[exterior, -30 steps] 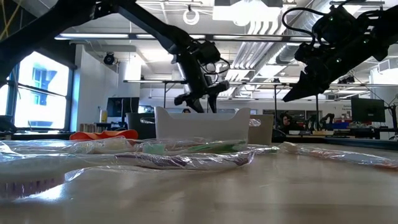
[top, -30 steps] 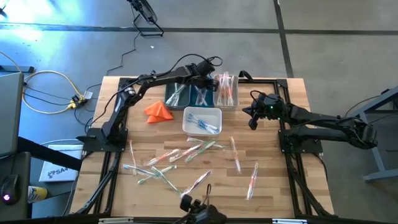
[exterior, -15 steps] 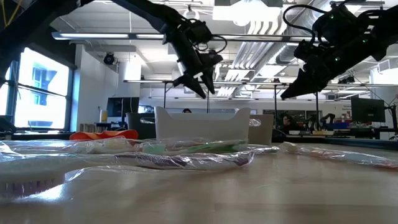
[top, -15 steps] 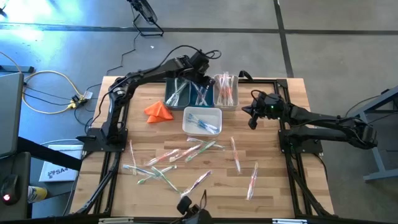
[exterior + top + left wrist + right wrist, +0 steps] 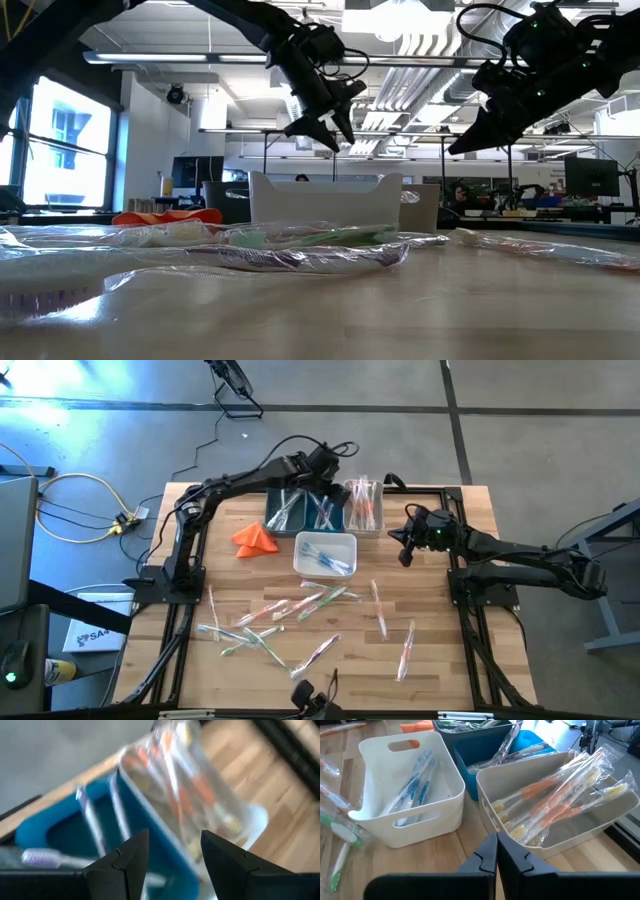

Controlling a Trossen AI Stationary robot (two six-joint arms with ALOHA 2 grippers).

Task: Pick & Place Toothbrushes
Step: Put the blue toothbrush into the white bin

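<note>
Bright and even from overhead; ceiling strip lights (image 5: 150,58) and a window (image 5: 62,135) glaring at table height. Motion-smeared left wrist view; nearest toothbrush wrappers (image 5: 200,262) out of focus.

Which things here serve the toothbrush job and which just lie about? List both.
Job:
- loose toothbrushes on the table
- white bin holding blue ones
- blue bin
- beige bin holding orange ones
- left tool, open over the bins
- right tool, shut, waiting

Lying about:
- orange cloth

Grey concrete floor (image 5: 520,420) around the table; bright window (image 5: 62,140) and ceiling lights (image 5: 400,20) behind.
</note>
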